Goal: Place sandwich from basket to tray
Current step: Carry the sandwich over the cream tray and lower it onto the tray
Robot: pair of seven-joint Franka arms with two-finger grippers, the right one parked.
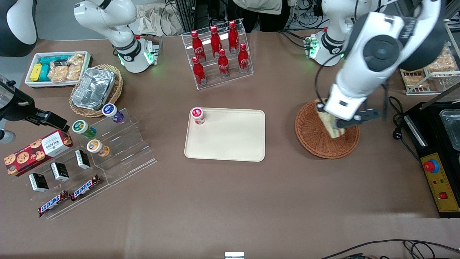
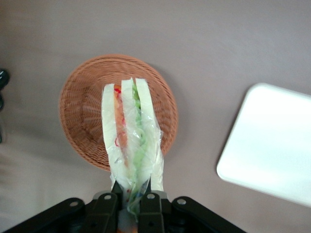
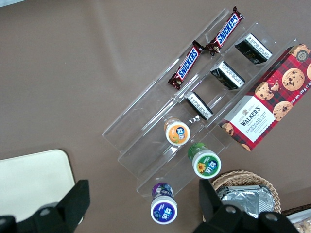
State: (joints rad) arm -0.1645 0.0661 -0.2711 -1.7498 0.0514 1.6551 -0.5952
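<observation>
The gripper (image 2: 131, 196) is clamped on the sandwich (image 2: 130, 145), its two black fingers (image 2: 151, 204) pinching the wrapped end. The sandwich hangs above the basket (image 1: 316, 142), lifted clear of the weave in the wrist view, its plastic wrap showing orange and green filling between pale bread slices. The basket sits on the brown table (image 1: 230, 201) toward the working arm's end. Beside it, at the table's middle, lies the tray (image 1: 233, 144), with a small red-and-white cup (image 1: 197, 116) at one corner. Farther from the front camera stands a clear rack of red cola bottles (image 1: 219, 54). Toward the parked arm's end are a clear stepped stand (image 1: 118, 144) with snacks and a foil container (image 1: 94, 88) in a tan basket. Cables trail along the table's edge nearest the arm bases.
</observation>
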